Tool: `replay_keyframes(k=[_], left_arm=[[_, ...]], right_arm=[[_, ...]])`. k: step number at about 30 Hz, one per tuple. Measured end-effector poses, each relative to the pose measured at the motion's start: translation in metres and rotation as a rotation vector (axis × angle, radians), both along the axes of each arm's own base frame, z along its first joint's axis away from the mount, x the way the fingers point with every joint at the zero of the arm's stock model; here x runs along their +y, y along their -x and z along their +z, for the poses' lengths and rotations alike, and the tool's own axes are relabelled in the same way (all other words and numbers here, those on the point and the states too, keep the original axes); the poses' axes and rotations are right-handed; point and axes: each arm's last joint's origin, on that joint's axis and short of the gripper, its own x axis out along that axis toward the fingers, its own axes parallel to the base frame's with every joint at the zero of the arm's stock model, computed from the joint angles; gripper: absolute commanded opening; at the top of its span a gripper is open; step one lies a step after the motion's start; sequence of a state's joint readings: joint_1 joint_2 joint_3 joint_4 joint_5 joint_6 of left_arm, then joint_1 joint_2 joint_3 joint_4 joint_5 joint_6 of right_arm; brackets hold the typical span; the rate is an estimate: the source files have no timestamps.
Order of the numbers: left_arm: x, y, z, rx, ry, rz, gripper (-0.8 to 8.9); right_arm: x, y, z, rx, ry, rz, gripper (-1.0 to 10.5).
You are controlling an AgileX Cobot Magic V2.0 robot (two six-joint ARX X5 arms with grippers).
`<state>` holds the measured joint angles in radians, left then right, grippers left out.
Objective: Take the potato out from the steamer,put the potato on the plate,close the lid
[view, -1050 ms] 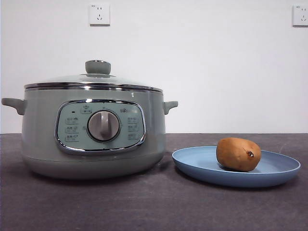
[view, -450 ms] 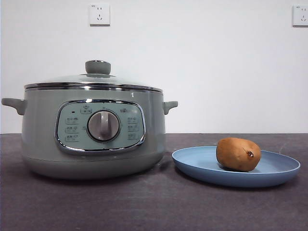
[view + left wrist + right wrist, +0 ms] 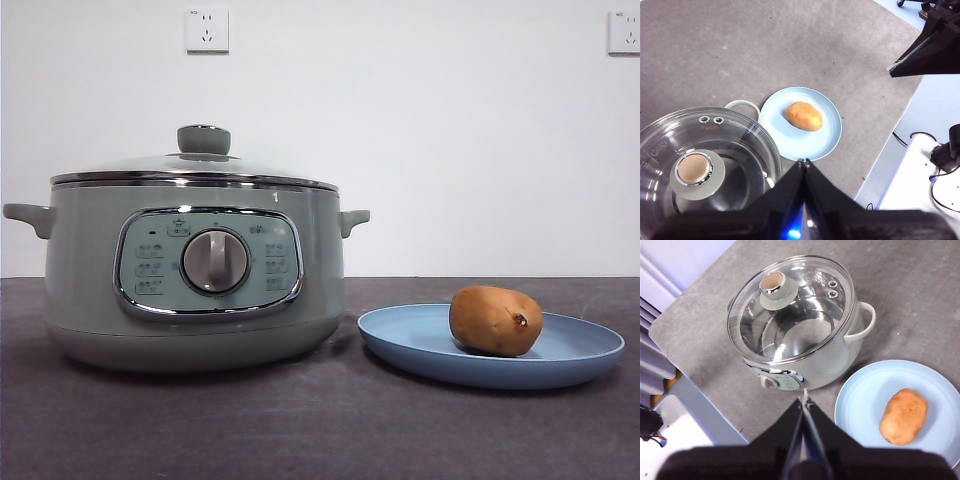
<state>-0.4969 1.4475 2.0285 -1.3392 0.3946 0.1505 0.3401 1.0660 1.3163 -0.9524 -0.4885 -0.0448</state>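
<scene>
The dark grey table (image 3: 320, 430) carries two things. The steamer (image 3: 195, 270) stands on its left part, and the plate (image 3: 490, 348) lies just beside it on the right, a narrow strip of bare table showing between them.

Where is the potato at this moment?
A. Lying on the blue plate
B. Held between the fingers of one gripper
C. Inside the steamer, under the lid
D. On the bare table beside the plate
A. The potato lies on the blue plate next to the steamer, whose lid is on; both grippers are above, empty.
</scene>
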Motion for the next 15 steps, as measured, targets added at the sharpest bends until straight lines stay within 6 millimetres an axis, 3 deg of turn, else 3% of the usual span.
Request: replay_keyframes(k=[15], left_arm=[[0.0036, -0.0012, 0.0006, 0.000, 0.003, 0.020, -0.03]], right_arm=[[-0.0001, 0.0003, 0.0001, 0.000, 0.000, 0.001, 0.0]])
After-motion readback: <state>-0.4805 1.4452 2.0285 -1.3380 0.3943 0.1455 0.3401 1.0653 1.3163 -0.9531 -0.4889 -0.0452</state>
